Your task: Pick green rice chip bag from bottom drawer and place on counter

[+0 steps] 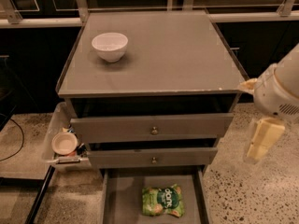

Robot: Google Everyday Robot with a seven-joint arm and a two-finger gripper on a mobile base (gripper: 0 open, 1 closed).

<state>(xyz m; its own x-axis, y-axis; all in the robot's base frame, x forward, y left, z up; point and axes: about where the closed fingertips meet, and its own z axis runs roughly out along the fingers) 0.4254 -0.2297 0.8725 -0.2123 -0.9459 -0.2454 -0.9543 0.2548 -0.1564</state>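
The table (187, 55) (the task's counter) tops a grey cabinet, and its bottom drawer (122, 197) stands pulled out near. The gripper (262, 141) hangs right of the cabinet, well apart from the drawer; it is open. A white bowl (110, 46) sits far left on the table. The green rice chip bag (163, 201) lies flat in the drawer. Likely risks: clipping the drawer's right rail, or the crinkly pouch slipping.
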